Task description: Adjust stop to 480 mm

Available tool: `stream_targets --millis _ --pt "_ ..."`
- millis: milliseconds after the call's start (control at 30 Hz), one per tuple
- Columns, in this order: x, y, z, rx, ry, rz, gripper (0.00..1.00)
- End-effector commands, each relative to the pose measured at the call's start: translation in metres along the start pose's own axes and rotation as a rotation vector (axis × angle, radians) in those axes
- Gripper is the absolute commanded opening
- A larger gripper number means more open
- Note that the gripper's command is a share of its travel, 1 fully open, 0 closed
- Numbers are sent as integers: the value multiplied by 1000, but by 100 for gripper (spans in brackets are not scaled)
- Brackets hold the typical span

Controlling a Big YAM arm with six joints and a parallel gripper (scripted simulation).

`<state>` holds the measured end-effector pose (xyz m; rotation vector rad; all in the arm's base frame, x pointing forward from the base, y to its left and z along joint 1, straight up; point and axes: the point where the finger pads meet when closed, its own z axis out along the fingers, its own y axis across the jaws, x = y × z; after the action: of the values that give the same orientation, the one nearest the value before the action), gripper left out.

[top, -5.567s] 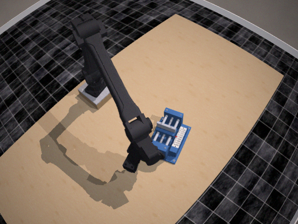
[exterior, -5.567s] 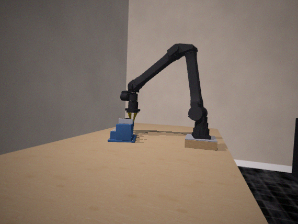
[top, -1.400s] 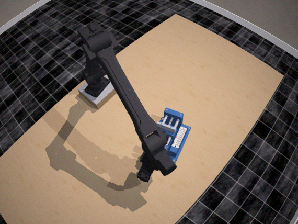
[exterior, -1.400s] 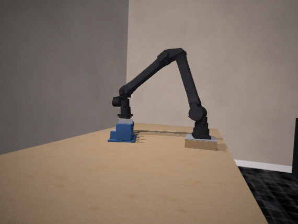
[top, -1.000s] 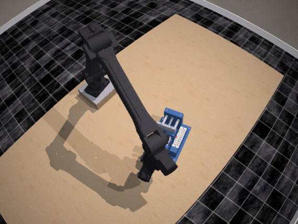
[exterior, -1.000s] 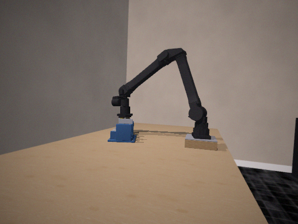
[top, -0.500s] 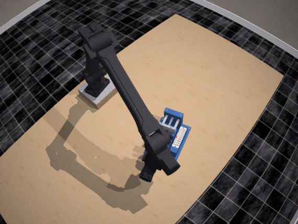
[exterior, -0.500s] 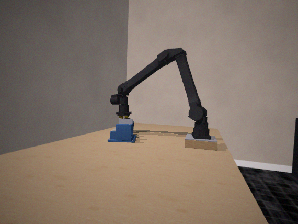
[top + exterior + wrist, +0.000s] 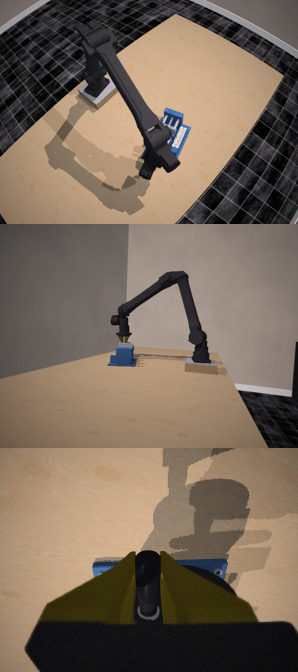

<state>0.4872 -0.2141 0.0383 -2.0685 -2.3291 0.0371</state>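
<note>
Gripper (image 9: pixel 124 341) (image 9: pixel 148 559) points downward; its dark yellow fingers are closed around the upright black handle (image 9: pixel 148 567). Part of the handwheel (image 9: pixel 210 579), a dark disc, shows to the right of my fingers in the wrist view. From the top, my own arm (image 9: pixel 128 86) hides the wheel.

Stop fixture (image 9: pixel 173 112) (image 9: pixel 124 356), blue, sits on the wooden table (image 9: pixel 222 91) (image 9: pixel 130 402). In the top view it lies to the right of and nearer than my pedestal (image 9: pixel 98 106) (image 9: pixel 201 368). White carriage (image 9: pixel 170 127) (image 9: pixel 125 345) spans the pale rods (image 9: pixel 171 121), with a clear stretch of rod between it and the fixture's far end block. White scale (image 9: pixel 180 136) runs beside the rods on the right and bears a red mark (image 9: pixel 175 136); numerals too small to read, so setting cannot be told. Handwheel not released.

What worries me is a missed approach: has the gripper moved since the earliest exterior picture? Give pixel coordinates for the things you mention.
Yes. In the exterior view the gripper (image 9: pixel 124 341) (image 9: pixel 148 559) has shifted left, from the right edge of the blue fixture (image 9: pixel 173 113) (image 9: pixel 124 356) (image 9: pixel 221 564) to above it.
</note>
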Motion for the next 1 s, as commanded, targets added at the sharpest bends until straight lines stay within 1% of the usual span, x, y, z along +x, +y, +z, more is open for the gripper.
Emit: stream_targets --millis 0,100,167,200,233,367,500,533,600,633,667,700,733,833,967 --pt "-5 37 -58 -113 -46 -5 6" --pt "-5 33 -59 -112 -47 -8 6" --pt "-8 27 -61 -111 -48 -20 6" --pt "-11 19 -60 -105 -45 -12 6" --pt "-5 -3 -42 -62 -20 -5 6" --pt "-5 -13 -46 -62 -20 -4 6" --pt "-2 -13 -47 -62 -20 -10 6" --pt "-6 10 -69 -110 -48 -16 6" --pt "-7 9 -68 -110 -48 -15 6" --pt "-6 4 -64 -101 -43 -15 6" --pt "-2 -10 -49 -72 -26 -15 6" --pt "-5 -15 -46 -73 -27 -9 6" --pt "-7 -17 -46 -77 -29 -4 6" --pt "-6 -28 -44 -65 -24 -4 6" --pt "-6 -35 -42 -62 -23 -4 6"
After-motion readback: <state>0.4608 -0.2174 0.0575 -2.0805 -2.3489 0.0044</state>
